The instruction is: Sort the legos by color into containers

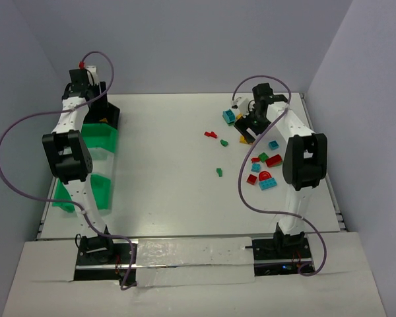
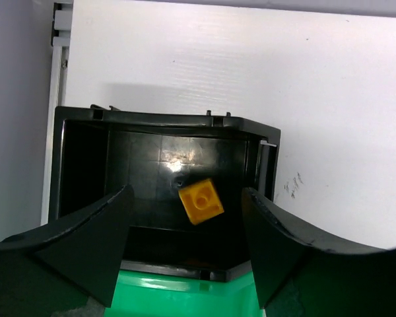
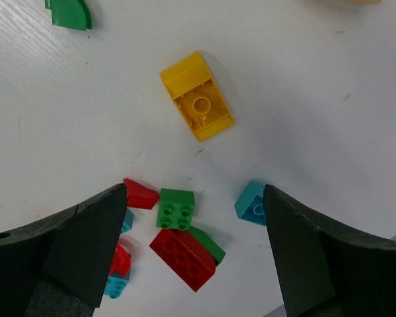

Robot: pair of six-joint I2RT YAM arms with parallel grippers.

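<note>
- The left wrist view shows a yellow brick (image 2: 200, 201), seemingly on the floor of the black bin (image 2: 165, 119), below the open left gripper (image 2: 186, 193).
- Well right of that bin, the right gripper (image 3: 195, 191) gapes empty above loose bricks (image 3: 183, 257); a wide stretch of table (image 1: 165, 158) lies between.

Top view: high behind bases (image 1: 96, 247), whole table (image 1: 171, 152). Wrist views close, downward: left over black bin (image 2: 158, 125), right over bricks (image 3: 197, 96).
</note>
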